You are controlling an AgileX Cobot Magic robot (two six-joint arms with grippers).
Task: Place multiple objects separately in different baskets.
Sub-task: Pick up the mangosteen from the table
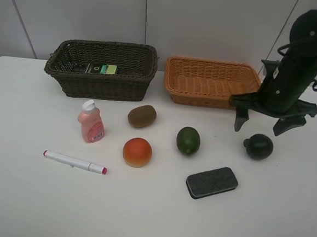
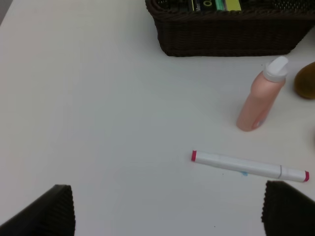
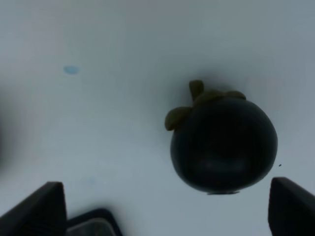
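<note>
On the white table lie a kiwi (image 1: 142,116), an orange-red fruit (image 1: 137,152), a green fruit (image 1: 188,140), a dark eraser (image 1: 212,182), a pink bottle (image 1: 91,122) and a marker (image 1: 74,162). A dark-green box (image 1: 101,69) lies in the dark brown basket (image 1: 106,86); the orange basket (image 1: 204,96) holds nothing. My right gripper (image 1: 262,125) hangs open just above and behind the dark-green round fruit (image 1: 258,146), which sits on the table below the fingertips (image 3: 224,145). The left gripper (image 2: 170,216) is open over bare table near the marker (image 2: 248,166) and bottle (image 2: 258,98).
Both baskets stand side by side at the back against the grey wall. The left arm is outside the exterior view. A corner of the eraser (image 3: 93,223) shows in the right wrist view. The kiwi's edge (image 2: 306,81) shows beside the bottle in the left wrist view.
</note>
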